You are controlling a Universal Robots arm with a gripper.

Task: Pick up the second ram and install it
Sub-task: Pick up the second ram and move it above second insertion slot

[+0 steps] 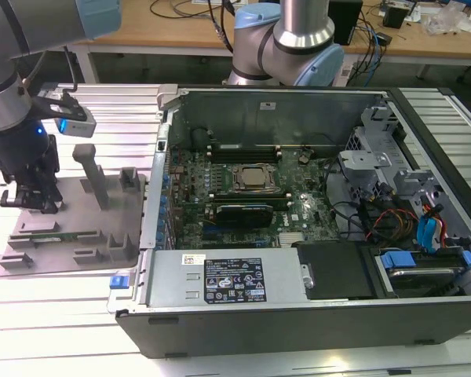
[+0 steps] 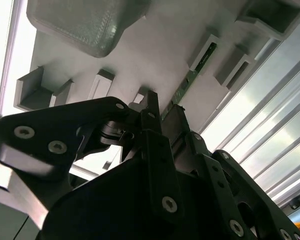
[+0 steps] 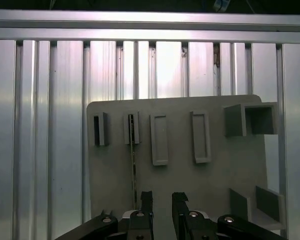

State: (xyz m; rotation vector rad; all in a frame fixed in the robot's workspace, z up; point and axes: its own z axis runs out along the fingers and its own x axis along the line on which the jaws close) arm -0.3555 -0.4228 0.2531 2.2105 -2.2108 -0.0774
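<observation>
The second ram (image 3: 133, 165) is a thin green stick standing on edge in a slot of the grey holder tray (image 3: 215, 175). It also shows in the second wrist view as a green strip, the ram (image 2: 191, 79), running past the tray's pegs. In the exterior view my gripper (image 1: 30, 203) hangs over the tray (image 1: 122, 228) at that view's left, just above the ram (image 1: 43, 228). My gripper (image 3: 161, 200) is open, nothing lies between its fingers (image 3: 146, 200), and the stick sits just beside one of them. The same black fingers (image 2: 150, 107) are close over the tray.
An open computer case (image 1: 298, 306) lies at the exterior view's right of the tray, with the motherboard and its CPU socket (image 1: 253, 177) exposed. Cables and drive bays (image 1: 408, 228) crowd its far side. A tall grey peg (image 1: 90, 169) rises from the tray. Ribbed aluminium tabletop (image 3: 40, 125) surrounds everything.
</observation>
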